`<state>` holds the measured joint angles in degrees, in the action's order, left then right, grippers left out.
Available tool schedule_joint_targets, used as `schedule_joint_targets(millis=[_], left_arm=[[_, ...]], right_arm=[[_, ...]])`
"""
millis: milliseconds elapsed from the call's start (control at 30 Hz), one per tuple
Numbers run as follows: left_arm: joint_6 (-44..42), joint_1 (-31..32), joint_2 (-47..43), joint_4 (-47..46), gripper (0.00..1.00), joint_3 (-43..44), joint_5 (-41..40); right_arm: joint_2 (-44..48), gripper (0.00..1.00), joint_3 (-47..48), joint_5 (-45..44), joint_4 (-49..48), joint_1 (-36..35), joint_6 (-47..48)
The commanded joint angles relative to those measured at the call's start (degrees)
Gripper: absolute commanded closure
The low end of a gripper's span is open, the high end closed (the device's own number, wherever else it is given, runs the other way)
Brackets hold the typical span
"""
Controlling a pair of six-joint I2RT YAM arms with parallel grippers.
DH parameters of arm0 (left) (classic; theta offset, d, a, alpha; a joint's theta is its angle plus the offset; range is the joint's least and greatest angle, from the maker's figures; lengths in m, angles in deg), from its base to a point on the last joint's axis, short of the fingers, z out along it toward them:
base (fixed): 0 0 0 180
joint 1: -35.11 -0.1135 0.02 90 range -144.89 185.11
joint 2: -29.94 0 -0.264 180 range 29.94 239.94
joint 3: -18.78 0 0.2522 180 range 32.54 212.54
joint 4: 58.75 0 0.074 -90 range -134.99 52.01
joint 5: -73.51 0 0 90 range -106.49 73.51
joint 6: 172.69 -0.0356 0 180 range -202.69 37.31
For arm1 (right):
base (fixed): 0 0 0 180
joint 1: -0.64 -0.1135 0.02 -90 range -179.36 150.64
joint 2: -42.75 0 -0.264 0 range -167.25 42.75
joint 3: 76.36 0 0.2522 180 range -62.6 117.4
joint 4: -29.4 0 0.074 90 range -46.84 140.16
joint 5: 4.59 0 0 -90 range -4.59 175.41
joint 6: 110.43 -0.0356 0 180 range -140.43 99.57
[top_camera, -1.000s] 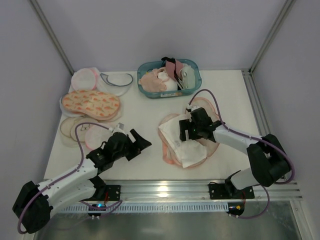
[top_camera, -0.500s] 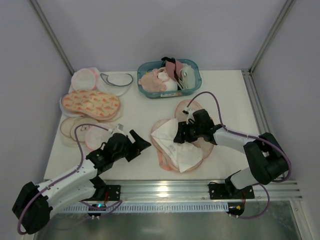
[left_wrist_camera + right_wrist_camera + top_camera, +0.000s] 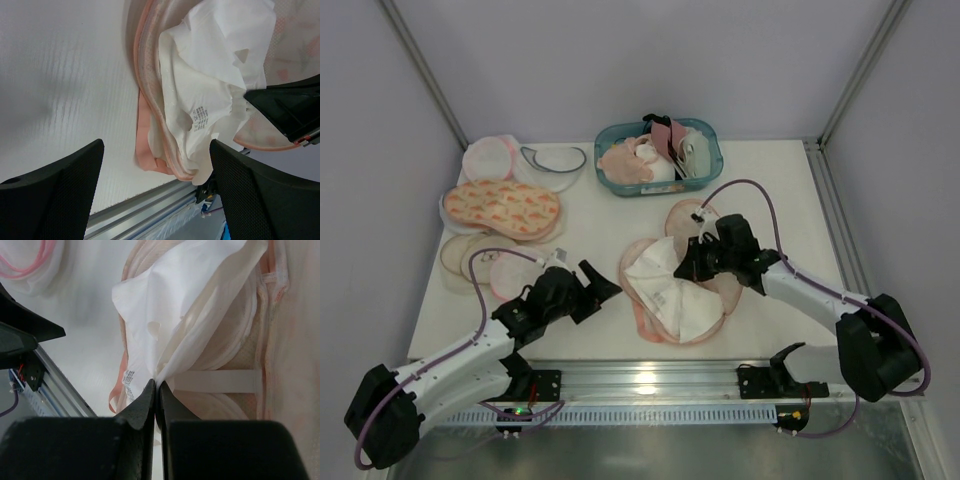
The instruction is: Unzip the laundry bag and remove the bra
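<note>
The laundry bag, peach with a pink edge, lies open and flat right of centre. On its opening lies the white bra, bunched up and partly spilling out. My right gripper is shut on a fold of the bra, its jaws pinched together at the cloth; the bag's mesh lining shows beside it. My left gripper stands open just left of the bag, touching nothing. In the left wrist view the gripper frames the bra's label side and the bag's pink rim.
A teal basket of pink and white garments stands at the back centre. A second peach carrot-print bag and round white mesh pouches lie at the left. The metal rail runs along the near edge.
My right gripper has gone from open to shut on the bra's fabric. The bra and bag have shifted a little to the left. The left arm has stayed put.
</note>
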<state>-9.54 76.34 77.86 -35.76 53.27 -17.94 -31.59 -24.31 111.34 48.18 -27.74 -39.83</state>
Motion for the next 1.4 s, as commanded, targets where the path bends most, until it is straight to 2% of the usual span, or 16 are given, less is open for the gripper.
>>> schedule_joint_targets(millis=[0, 333, 733, 1167, 1367], left_arm=[[0.2, 0.0, -0.8, -1.6, 0.12, -0.3, -0.4], [0.2, 0.0, -2.6, -0.3, 0.12, -0.3, -0.7], [0.4, 0.0, -4.3, -1.3, 0.12, -0.6, 0.4], [1.1, 0.0, -5.3, -3.4, 0.12, -1.7, 3.5], [1.0, 0.0, -6.5, -2.1, 0.12, -1.6, 3.7]], right_arm=[[2.6, 0.96, 2.8, 1.3, 1.1, 0.1, 0.8], [6.4, 0.96, 7.2, 5.4, -1.6, 0.3, -2.0], [-1.0, 0.96, 31.0, 2.3, 3.6, 2.0, -1.3], [-32.7, 0.96, 73.4, 4.5, 6.2, 7.3, -3.4], [-44.9, 0.96, 84.6, 0.6, 4.6, 8.4, -5.8]])
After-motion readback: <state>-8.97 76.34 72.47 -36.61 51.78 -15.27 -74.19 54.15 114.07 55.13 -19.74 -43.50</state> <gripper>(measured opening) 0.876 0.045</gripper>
